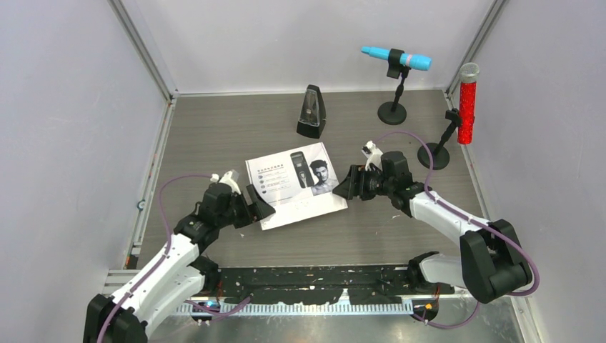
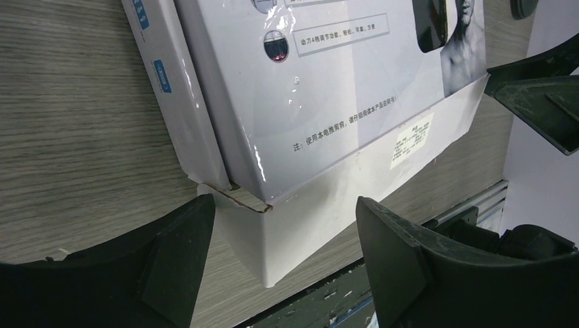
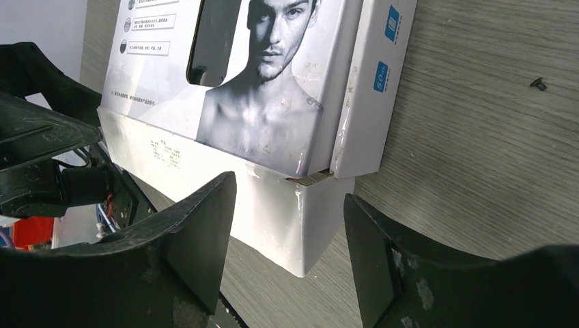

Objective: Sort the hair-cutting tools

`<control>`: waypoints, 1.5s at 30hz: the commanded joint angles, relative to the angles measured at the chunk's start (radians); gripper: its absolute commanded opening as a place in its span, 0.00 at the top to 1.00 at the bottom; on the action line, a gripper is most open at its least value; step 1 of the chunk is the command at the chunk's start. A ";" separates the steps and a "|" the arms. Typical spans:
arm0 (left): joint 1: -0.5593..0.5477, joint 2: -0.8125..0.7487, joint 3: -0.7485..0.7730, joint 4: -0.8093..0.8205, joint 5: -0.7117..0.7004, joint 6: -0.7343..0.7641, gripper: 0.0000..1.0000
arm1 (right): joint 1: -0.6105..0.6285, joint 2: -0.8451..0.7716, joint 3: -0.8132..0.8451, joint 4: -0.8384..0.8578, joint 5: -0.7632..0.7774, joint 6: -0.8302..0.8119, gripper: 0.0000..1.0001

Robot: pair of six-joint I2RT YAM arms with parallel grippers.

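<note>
A white clipper box (image 1: 296, 186) lies flat on the grey table, its lid printed with a man's face and a dark clipper shape. The loose tools, guards, cable and bottle are out of view. My left gripper (image 1: 261, 207) is open at the box's near left corner, which sits between its fingers without touching them in the left wrist view (image 2: 283, 225). My right gripper (image 1: 341, 187) is open at the near right corner, which likewise stands between its fingers (image 3: 290, 205). The lid (image 2: 307, 102) sits slightly raised over the white base (image 3: 273, 102).
A black metronome (image 1: 311, 112) stands behind the box. A blue microphone (image 1: 396, 58) and a red microphone (image 1: 468, 100) stand on round bases at the back right. Walls close three sides. A black strip (image 1: 307, 286) runs along the near edge.
</note>
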 commanded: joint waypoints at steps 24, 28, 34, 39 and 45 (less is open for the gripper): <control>-0.045 0.051 0.082 0.055 0.109 -0.159 0.23 | 0.028 0.009 0.010 0.069 -0.038 0.041 0.35; -0.047 0.041 0.083 0.020 0.083 -0.154 0.23 | 0.030 0.009 0.009 0.069 -0.036 0.040 0.35; -0.048 -0.012 0.100 -0.110 0.004 -0.118 0.21 | 0.030 0.010 0.009 0.063 -0.031 0.035 0.35; -0.054 -0.064 0.108 -0.174 -0.036 -0.110 0.20 | 0.030 0.014 0.012 0.064 -0.031 0.036 0.35; -0.077 -0.092 0.113 -0.187 -0.046 -0.132 0.20 | 0.030 0.018 0.015 0.063 -0.032 0.040 0.35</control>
